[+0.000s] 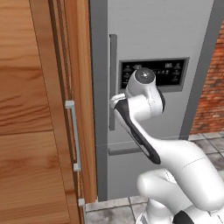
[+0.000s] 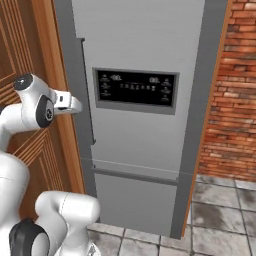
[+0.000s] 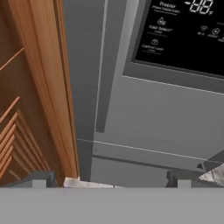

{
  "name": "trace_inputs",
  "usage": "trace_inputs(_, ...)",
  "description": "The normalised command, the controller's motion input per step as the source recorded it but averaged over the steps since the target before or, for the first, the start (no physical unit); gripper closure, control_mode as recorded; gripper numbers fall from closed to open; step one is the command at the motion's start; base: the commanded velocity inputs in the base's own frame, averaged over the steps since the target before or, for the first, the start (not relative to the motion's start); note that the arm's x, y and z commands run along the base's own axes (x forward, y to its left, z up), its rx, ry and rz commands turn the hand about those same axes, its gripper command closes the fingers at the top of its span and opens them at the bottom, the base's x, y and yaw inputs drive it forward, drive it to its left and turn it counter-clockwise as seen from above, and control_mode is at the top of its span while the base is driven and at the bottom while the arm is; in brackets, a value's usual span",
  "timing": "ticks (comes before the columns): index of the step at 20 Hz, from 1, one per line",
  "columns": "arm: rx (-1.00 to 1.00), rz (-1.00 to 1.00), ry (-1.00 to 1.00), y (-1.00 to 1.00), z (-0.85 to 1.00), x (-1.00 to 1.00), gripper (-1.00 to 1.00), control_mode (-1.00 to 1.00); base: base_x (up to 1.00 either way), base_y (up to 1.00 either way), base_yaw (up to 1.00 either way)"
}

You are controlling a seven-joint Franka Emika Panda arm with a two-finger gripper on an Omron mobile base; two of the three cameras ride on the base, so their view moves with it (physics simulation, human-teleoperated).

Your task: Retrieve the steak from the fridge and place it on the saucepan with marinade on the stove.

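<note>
The robot's gripper [image 3: 111,180] reaches toward the closed fridge [image 3: 175,113], its two dark fingertips [image 3: 37,179] spread wide with nothing between them. Seen along the hand, the fridge's long vertical handle [image 3: 101,65] stands just ahead, between the spread tips and nearer the left one, and ends a little above them. Beyond and to the right of the hand sits the black dispenser panel [image 3: 183,35], its white icons lit. To the hand's left runs the edge of the wooden cabinet [image 3: 41,87]. From the left base camera, the hand [image 1: 117,99] sits at the fridge handle [image 1: 113,78], beside the dispenser panel [image 1: 170,72]; whether it touches the bar cannot be told. Farther off, past the fridge's right side, a brick wall [image 2: 230,100] rises over a grey tiled floor [image 2: 220,210].
</note>
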Motion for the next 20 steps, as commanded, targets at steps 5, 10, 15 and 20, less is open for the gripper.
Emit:
trace_inputs(5, 0.23, 0.0, -0.04, 0.0, 0.0, 0.4, -1.0, -1.0, 0.0, 0.0, 0.0)
trace_inputs(10, 0.17, 0.0, -0.1, -0.01, 0.0, 0.02, -1.0, -1.0, 0.0, 0.0, 0.0)
trace_inputs(15, 0.0, 0.0, 0.0, 0.0, 0.0, 0.15, -1.0, -1.0, 0.0, 0.0, 0.0)
trace_inputs(20, 0.0, 0.0, 0.0, 0.0, 0.0, 0.35, -1.0, -1.0, 0.0, 0.0, 0.0)
